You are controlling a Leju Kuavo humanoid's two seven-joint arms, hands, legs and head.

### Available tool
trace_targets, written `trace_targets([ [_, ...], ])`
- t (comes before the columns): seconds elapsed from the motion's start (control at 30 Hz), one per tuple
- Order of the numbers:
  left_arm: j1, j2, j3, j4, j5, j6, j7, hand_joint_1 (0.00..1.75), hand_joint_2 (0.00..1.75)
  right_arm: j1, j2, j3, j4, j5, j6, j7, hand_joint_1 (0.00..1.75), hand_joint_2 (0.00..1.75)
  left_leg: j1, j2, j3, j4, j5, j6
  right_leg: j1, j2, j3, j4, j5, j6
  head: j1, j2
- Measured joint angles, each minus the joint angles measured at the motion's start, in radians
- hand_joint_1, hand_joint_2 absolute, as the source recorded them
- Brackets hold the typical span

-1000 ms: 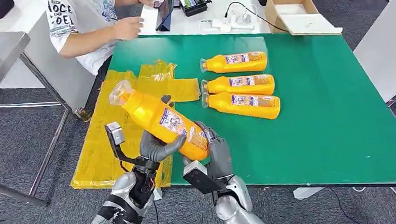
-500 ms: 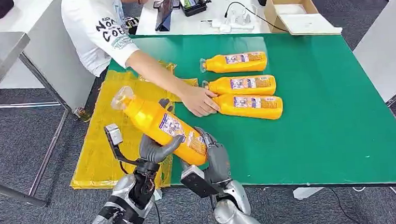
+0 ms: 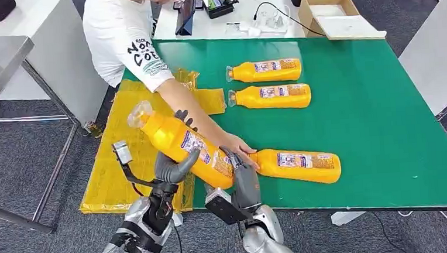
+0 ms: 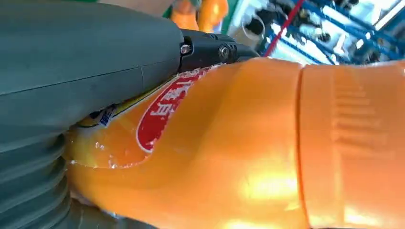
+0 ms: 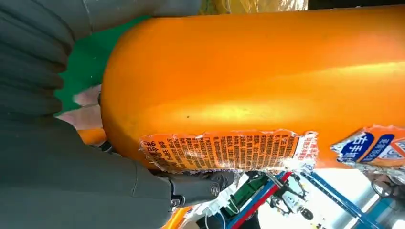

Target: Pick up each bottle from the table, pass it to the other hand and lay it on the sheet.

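Note:
An orange bottle [image 3: 178, 142] with a clear cap hangs tilted over the table's front left corner, cap toward the yellow sheet [image 3: 115, 168]. My left hand [image 3: 173, 165] grips its middle and my right hand [image 3: 243, 177] holds its base. Up close, the left hand [image 4: 86, 62] wraps the bottle [image 4: 239, 157], and the right hand [image 5: 71, 176] presses on the bottle [image 5: 258, 81]. A person's hand [image 3: 241, 149] rests on a second bottle [image 3: 298, 166] lying near the front edge. Two more bottles [image 3: 264, 71] [image 3: 272, 96] lie further back.
The green table [image 3: 378, 111] has free room on its right half. A person in a white shirt [image 3: 119, 33] leans in from the far left, with an arm stretched across the sheet. A cardboard box [image 3: 334, 14] and electronics sit on the white table behind.
The person leaned in and dragged one bottle from the row to the front edge beside my right hand. The held bottle's base moved slightly down with my right hand.

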Motion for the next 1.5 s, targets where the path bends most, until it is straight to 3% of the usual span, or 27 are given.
trace_targets([
  [0.17,-0.016,0.000,-0.032,0.009,-0.182,0.092,-0.047,1.75,1.75,-0.014,0.002,-0.001,0.006,0.000,0.001,0.025,1.75,1.75,0.000,-0.001,0.000,0.000,0.000,0.000,0.000,0.000,0.000,0.000,0.000,0.000,0.001,0.000],
  [0.6,-0.053,0.000,-0.050,0.076,-0.218,0.051,-0.060,1.75,1.75,-0.019,0.003,-0.003,0.033,0.003,-0.002,0.034,1.75,1.75,0.000,0.000,0.000,0.000,0.000,0.000,0.000,0.000,0.000,0.000,0.000,0.000,0.000,0.000],
  [0.63,-0.054,0.000,-0.050,0.078,-0.221,0.052,-0.060,1.75,1.75,-0.020,0.003,-0.005,0.033,0.003,-0.002,0.034,1.52,1.75,0.000,0.000,0.000,0.000,0.000,0.000,0.000,0.000,0.000,0.000,0.000,0.000,0.000,0.000],
  [0.67,-0.055,0.000,-0.050,0.080,-0.225,0.054,-0.060,1.75,1.75,-0.020,0.003,-0.005,0.034,0.003,-0.002,0.035,0.05,1.75,0.000,0.000,0.000,0.000,0.000,0.000,0.000,0.000,0.000,0.000,0.000,0.000,0.000,0.000],
  [0.7,-0.056,0.000,-0.050,0.082,-0.231,0.058,-0.060,1.75,1.75,-0.020,0.003,-0.005,0.035,0.003,-0.004,0.037,0.00,1.75,0.000,0.000,0.000,0.000,0.000,0.000,0.000,0.000,0.000,0.000,0.000,0.000,0.000,0.000],
  [0.8,-0.060,0.000,-0.052,0.085,-0.232,0.065,-0.057,1.75,1.75,-0.022,0.004,-0.005,0.038,0.008,-0.017,0.039,0.00,1.75,0.000,0.000,0.000,0.000,0.000,0.000,0.000,0.000,0.000,0.000,0.000,0.000,0.000,0.000],
  [0.83,-0.060,0.000,-0.051,0.087,-0.232,0.069,-0.056,1.75,1.75,-0.023,0.006,-0.005,0.038,0.011,-0.020,0.041,0.00,0.00,0.000,0.000,0.000,0.000,0.000,0.000,0.000,0.000,0.000,0.000,0.000,0.000,0.000,0.000],
  [1.13,-0.073,0.001,-0.040,0.089,-0.221,0.143,-0.048,1.75,1.75,-0.021,0.011,-0.006,0.026,-0.038,0.020,0.037,0.00,0.00,0.000,0.000,0.000,0.000,0.000,0.000,0.000,0.000,0.000,0.001,0.000,0.000,0.000,0.000],
  [1.5,-0.171,0.019,0.103,0.089,-0.224,0.360,-0.043,1.75,1.75,0.030,-0.004,-0.023,-0.215,-0.169,0.107,-0.013,0.00,0.00,0.000,0.000,0.000,0.000,0.001,-0.001,0.000,0.000,0.000,0.001,0.000,0.000,0.000,0.000],
])
